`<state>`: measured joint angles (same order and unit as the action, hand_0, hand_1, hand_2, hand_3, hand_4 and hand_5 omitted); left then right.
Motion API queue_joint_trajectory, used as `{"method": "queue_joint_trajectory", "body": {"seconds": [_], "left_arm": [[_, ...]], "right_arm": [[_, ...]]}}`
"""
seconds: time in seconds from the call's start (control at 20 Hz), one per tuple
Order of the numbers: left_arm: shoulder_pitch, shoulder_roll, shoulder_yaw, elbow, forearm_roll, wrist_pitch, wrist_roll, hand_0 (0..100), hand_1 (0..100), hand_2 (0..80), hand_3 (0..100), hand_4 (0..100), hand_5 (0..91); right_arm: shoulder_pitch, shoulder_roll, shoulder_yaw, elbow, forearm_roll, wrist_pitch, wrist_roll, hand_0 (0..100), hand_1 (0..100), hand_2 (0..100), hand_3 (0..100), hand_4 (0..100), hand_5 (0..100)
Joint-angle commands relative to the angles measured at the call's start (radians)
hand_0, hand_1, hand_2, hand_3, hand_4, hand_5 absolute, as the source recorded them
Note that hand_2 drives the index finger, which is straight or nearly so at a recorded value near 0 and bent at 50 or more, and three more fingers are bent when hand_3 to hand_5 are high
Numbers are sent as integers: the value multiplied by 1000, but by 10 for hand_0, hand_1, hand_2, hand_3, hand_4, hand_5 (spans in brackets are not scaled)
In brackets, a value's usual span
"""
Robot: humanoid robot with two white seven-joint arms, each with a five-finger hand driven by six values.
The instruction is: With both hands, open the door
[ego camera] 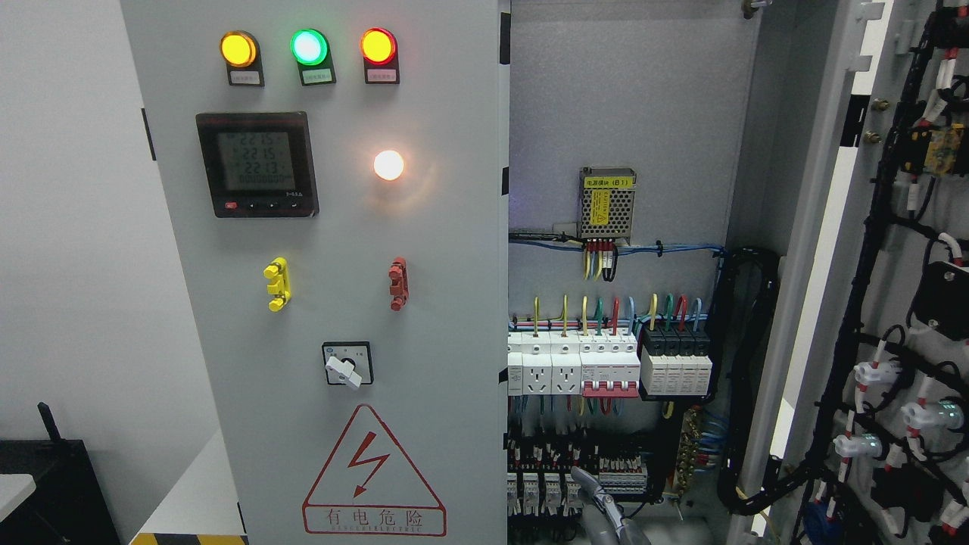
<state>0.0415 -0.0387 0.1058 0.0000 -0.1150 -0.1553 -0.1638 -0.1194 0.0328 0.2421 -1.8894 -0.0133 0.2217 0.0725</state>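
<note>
The grey electrical cabinet has two doors. Its left door [333, 303] is closed and carries lamps, a meter and switches. The right door [893, 303] stands swung wide to the right, its wired inner face towards me. Between them the cabinet interior [628, 106] lies exposed. Only the grey tip of my right hand [602, 509] shows, rising from the bottom edge in front of the lower terminal rows, touching neither door. My left arm is out of sight.
The left door bears a yellow lever [277, 284], a red lever [398, 283], a rotary switch [347, 365] and a red hazard triangle [373, 473]. Inside are breakers [606, 367] and a black cable bundle [746, 378]. A dark box [53, 484] sits at lower left.
</note>
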Motion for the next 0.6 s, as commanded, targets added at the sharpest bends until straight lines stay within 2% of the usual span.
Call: {"method": "queue_joint_trajectory", "body": {"seconds": [0.0, 0.55], "left_arm": [[0, -1, 0, 15, 0, 0, 0, 0, 0, 0, 0, 0, 0], [0, 0, 0, 15, 0, 0, 0, 0, 0, 0, 0, 0, 0]], "right_arm": [[-88, 24, 2, 141, -25, 8, 3, 382, 0, 0, 0, 0, 0], [-215, 38, 9, 296, -27, 8, 4, 382, 0, 0, 0, 0, 0]]}}
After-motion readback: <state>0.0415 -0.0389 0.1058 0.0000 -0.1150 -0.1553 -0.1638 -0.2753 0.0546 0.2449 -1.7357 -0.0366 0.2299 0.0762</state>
